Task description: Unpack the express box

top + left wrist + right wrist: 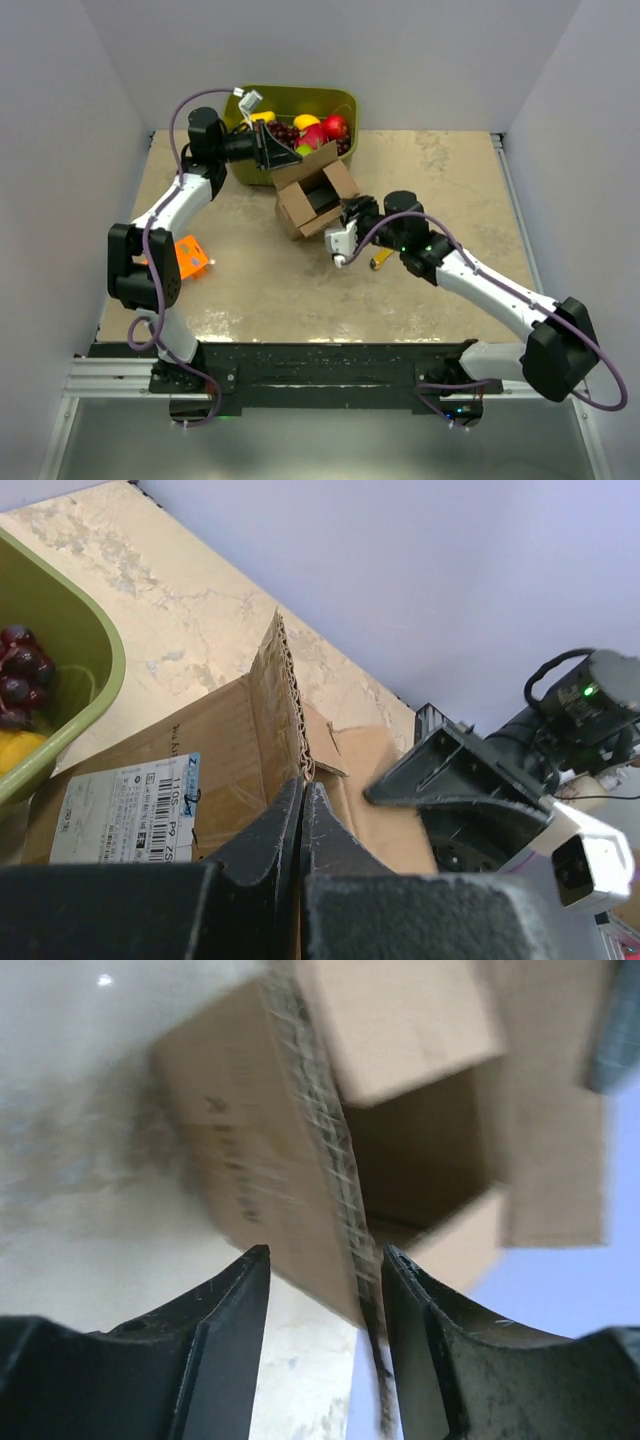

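The express box [300, 212] sits open near the middle of the table [440, 180], its flaps spread and its mouth facing up. The left gripper [283, 155] reaches in from 11 o'clock, its jaws clenched on the upright edge of one flap; the left wrist view shows the box's white label [125, 805] just beside its fingers [265, 840]. The right gripper [345, 215] is at the box's 4 o'clock side. Its jaws stand apart, with the edge of a box wall between them. A green bin [345, 100] of fruit [320, 128] touches the box at 12 o'clock. An orange package [188, 257] lies at 8 o'clock.
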### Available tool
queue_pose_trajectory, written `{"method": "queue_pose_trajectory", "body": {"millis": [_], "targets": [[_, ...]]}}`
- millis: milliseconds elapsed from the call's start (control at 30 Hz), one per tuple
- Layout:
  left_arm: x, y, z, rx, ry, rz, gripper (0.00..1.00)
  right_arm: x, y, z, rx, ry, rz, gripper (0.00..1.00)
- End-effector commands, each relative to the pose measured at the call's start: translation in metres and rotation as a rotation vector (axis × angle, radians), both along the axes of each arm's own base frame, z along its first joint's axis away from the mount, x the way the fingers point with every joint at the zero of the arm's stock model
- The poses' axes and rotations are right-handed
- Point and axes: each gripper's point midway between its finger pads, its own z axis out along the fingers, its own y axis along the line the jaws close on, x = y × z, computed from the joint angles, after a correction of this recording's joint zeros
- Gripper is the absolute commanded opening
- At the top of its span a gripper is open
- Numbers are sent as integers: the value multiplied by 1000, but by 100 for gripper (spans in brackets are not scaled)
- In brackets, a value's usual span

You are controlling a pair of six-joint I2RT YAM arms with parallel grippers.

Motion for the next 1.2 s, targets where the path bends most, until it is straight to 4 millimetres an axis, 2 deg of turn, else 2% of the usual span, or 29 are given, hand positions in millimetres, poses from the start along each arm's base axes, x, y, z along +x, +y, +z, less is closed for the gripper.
{"method": "queue_pose_trajectory", "body": {"millis": [0, 33, 67, 100, 200, 233, 267, 333, 367, 433, 467, 533, 600, 633, 700, 733, 833, 900, 967, 1000, 1100, 1167], "targets": [[-13, -9, 21, -7, -104, -46, 0, 25, -4, 112, 227, -64, -148, 53], [-15, -10, 24, -5, -119, -46, 0, 23, -4, 142, 258, -68, -145, 53], [-17, -12, 25, -4, -124, -48, 0, 18, 0, 156, 297, -41, -128, 54], [-20, -15, 27, -4, -134, -55, 0, 13, 1, 184, 343, -52, -111, 54], [-24, -21, 28, 7, -160, -63, 0, 2, 9, 203, 427, 38, -74, 56], [-24, -22, 29, 14, -180, -64, 0, 5, 13, 212, 457, 46, -71, 57], [-25, -24, 28, 18, -175, -66, 0, 6, 17, 211, 490, 97, -75, 57], [-29, -27, 29, 21, -187, -77, 0, 13, 27, 204, 499, 158, -84, 52], [-28, -28, 29, 23, -184, -73, 0, 25, 36, 185, 492, 225, -109, 49], [-30, -29, 30, 28, -195, -73, 0, 35, 40, 168, 482, 267, -151, 42], [-30, -29, 29, 34, -185, -69, 0, 41, 44, 151, 452, 294, -156, 39], [-30, -28, 30, 40, -195, -65, 0, 36, 46, 121, 381, 346, -140, 33], [-32, -28, 30, 44, -192, -60, 0, 28, 46, 104, 349, 381, -124, 32], [-33, -28, 28, 44, -189, -62, 0, 21, 44, 88, 315, 422, -123, 30], [-33, -27, 29, 45, -191, -59, 0, 11, 42, 79, 297, 456, -108, 29], [-34, -27, 28, 45, -189, -59, 0, 8, 39, 67, 278, 484, -118, 29], [-33, -27, 28, 44, -188, -59, 0, 7, 33, 47, 234, 520, -168, 29], [-32, -28, 28, 42, -186, -57, 0, 15, 26, 37, 201, 507, -255, 27], [-33, -28, 29, 41, -191, -62, 0, 28, 20, 41, 222, 466, -359, 26], [-33, -29, 29, 42, -192, -63, 0, 43, 5, 46, 231, 412, -470, 25], [-34, -30, 28, 43, -196, -73, 0, 63, -15, 54, 253, 330, -618, 22], [-35, -30, 28, 46, -197, -81, 0, 67, -24, 58, 258, 296, -658, 21]]}}
